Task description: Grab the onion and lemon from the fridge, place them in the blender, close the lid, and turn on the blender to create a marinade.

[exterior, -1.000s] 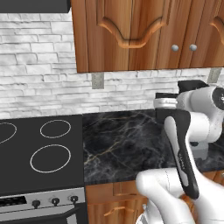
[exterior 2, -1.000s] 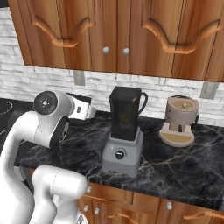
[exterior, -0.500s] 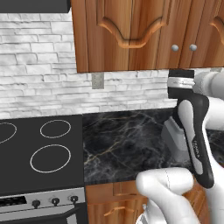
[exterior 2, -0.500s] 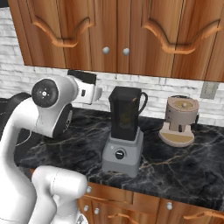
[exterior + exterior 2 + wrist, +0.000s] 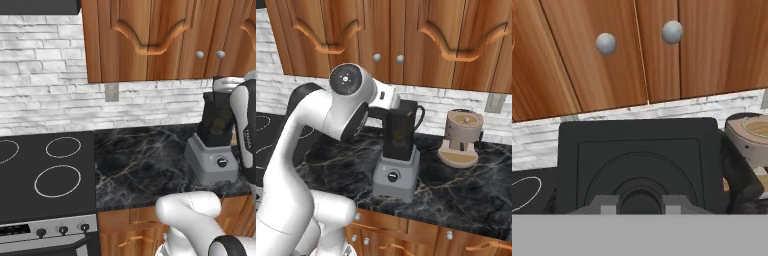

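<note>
- Left base view. Blender [image 5: 215,145]: grey base with round front knob, dark jar above, standing on the black marble counter [image 5: 145,165] at the far right. The arm's white link crosses in front of its right side; the hand sits level with the jar's top, partly out of frame. Cooktop [image 5: 42,170] lies well off to the side away from the hand. Wooden cabinets [image 5: 160,40] hang above.
- Right base view. The arm arches over from the left and the hand meets the jar's upper rear edge, on or just beside the blender's top. Something yellowish and brown shows through the dark jar wall, too dim to name as onion or lemon. A tan coffee-grinder-like appliance [image 5: 461,137] stands on the far side of the blender from the hand, apart from it.
- Hand view. Gripper [image 5: 640,204]: fingertips apart, seen on either side of the raised round centre of the blender lid [image 5: 639,165], which looks seated square on the jar. Two cabinet knobs [image 5: 606,43] show beyond it.
- Stage, as judged: lid down or being pressed home; the knob remains to be turned.
- Risks: pressing off-centre could leave the lid cocked. A sideways pull on retreat could tip the tall jar. The elbow's sweep down to the knob could clip the jar handle or the tan appliance.
</note>
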